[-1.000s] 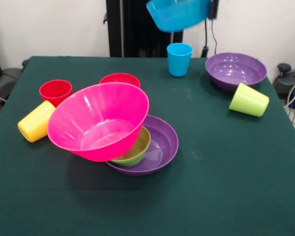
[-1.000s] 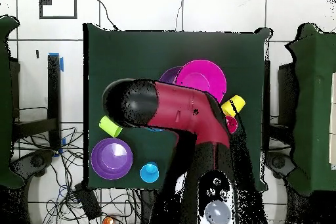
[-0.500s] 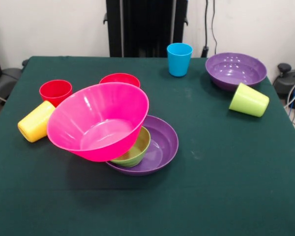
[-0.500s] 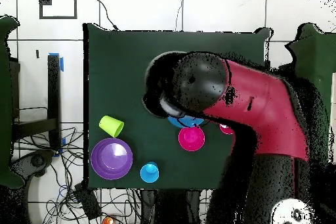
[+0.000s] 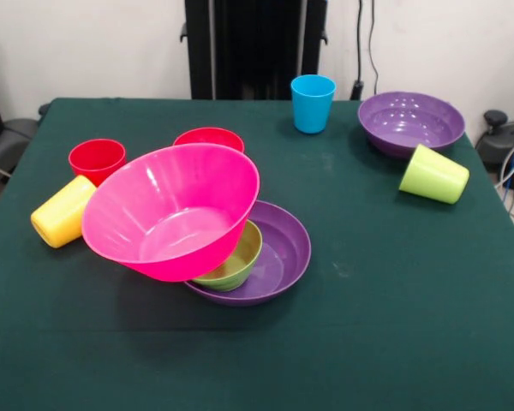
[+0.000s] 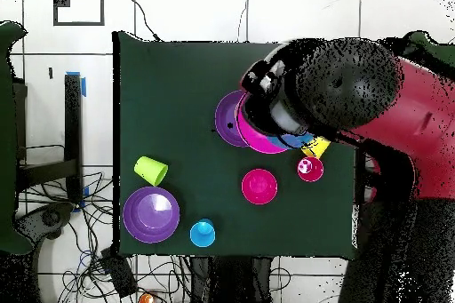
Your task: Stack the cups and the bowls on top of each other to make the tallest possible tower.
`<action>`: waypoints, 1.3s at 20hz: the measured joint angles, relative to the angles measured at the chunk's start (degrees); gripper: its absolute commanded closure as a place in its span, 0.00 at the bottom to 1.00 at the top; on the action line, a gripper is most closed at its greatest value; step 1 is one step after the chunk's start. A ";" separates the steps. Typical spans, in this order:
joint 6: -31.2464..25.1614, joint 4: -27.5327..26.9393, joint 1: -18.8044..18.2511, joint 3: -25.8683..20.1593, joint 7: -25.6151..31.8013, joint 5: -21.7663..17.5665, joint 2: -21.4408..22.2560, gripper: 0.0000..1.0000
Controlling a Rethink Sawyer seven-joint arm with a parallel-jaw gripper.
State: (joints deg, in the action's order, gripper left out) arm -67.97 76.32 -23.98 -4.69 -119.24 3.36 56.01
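At the worktop's [image 5: 385, 282] middle, the tower [image 5: 240, 257] is a tilted pink bowl [image 5: 173, 210] propped on a green bowl [image 5: 236, 257] inside a purple bowl [image 5: 283, 253], so it leans. The gripper is closed on a blue bowl.

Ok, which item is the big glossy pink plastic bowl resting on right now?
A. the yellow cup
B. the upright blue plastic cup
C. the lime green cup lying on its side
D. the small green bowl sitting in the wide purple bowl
D: the large glossy pink plastic bowl leans tilted on the small green bowl, which sits inside the wide shallow purple bowl; the cups stand or lie apart from it.
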 measured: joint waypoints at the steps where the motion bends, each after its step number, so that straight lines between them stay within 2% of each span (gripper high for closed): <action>1: 0.22 -0.40 -0.51 -0.45 0.02 -0.06 -0.44 1.00; 12: 1.42 -2.58 -3.71 -4.66 0.04 -4.12 -5.24 1.00; 26: 2.63 -3.41 -5.05 -8.25 0.04 -10.10 -11.15 1.00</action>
State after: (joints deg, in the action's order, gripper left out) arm -65.34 72.90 -29.03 -12.94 -119.21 -6.74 44.87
